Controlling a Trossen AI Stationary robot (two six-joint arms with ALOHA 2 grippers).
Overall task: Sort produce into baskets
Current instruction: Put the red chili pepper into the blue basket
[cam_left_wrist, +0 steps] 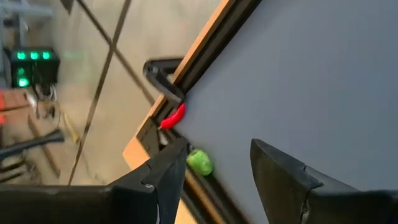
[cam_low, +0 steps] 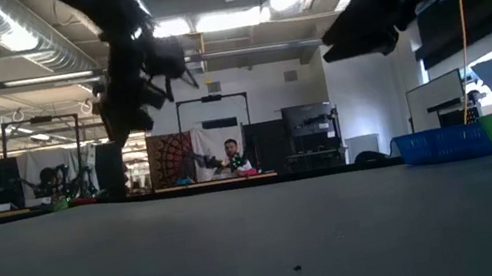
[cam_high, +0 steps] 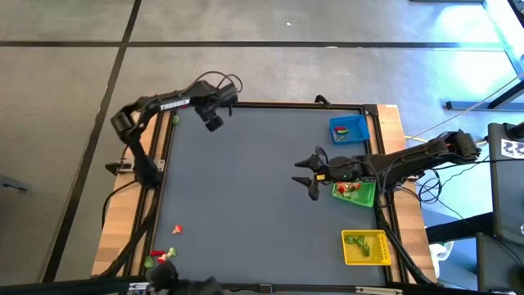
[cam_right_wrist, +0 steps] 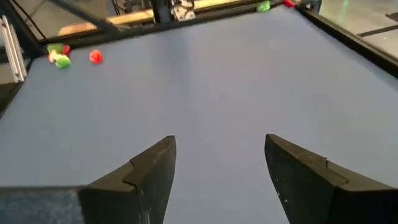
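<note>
My left gripper (cam_high: 214,116) hangs open and empty over the table's far left corner. In the left wrist view (cam_left_wrist: 217,167) a green piece (cam_left_wrist: 200,162) and a red piece (cam_left_wrist: 174,116) lie on the mat against the table's edge rail just beyond its fingers. My right gripper (cam_high: 306,174) is open and empty above the mat, just left of the green basket (cam_high: 364,195). The blue basket (cam_high: 350,129) stands beyond it and the yellow basket (cam_high: 366,247) nearer. More red and green pieces (cam_high: 173,232) lie at the near left corner; they also show in the right wrist view (cam_right_wrist: 61,56).
The three baskets stand in a row along the table's right edge, each holding a few pieces. A wooden frame with a dark rail (cam_high: 160,164) borders the mat. Cables run off the right side. A person (cam_low: 233,156) sits far behind the table.
</note>
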